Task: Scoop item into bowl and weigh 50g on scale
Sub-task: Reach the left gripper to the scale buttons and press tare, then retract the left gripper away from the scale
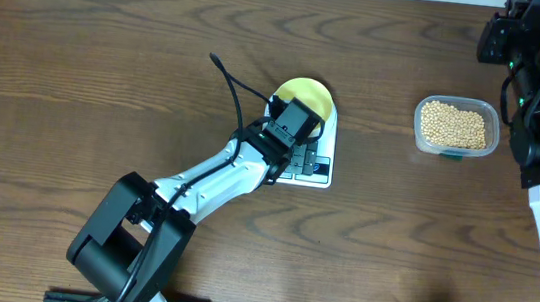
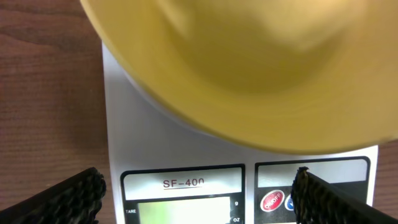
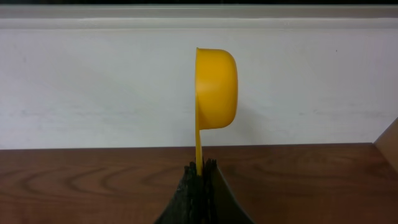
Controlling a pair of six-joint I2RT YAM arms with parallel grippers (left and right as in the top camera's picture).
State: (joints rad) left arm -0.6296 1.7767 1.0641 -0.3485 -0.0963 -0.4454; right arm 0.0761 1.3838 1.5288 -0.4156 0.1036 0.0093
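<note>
— Where does the job stand?

— Early, I judge. The pale-yellow bowl [image 2: 249, 74] sits on the white kitchen scale [image 2: 155, 143], toward its back edge. The part of the bowl that shows from overhead is bare. The rest is hidden under my left wrist.

— And your left pincer [image 2: 199, 177]?

— Released, jaws spread wide, low over the scale's front edge, with one finger on each side of the display [image 2: 183, 208]. It grips nothing. The red button [image 2: 272, 202] lies just beside one finger, so I take this step to be switching on or zeroing the scale with the bowl on it. The display is cut off by the frame edge and I can read no digits.

— The right one?

— My right pincer [image 3: 200, 171] is clenched on the handle of the yellow measuring scoop [image 3: 217, 87], well off to the right of the scale. The scoop stands upright with its cup turned sideways, so I doubt it carries anything.

— Where are the beans [image 1: 454, 125]?

— In the clear plastic tub [image 1: 496, 135], right of the scale and well apart from it, as a heap covering its floor.

— What next?

— My left arm must draw clear of the scale, so nothing leans on it and the bowl's mouth is free. Then my right arm turns the scoop, dips it into the tub and carries it level to the bowl, adding small amounts as the reading nears 50g.
</note>
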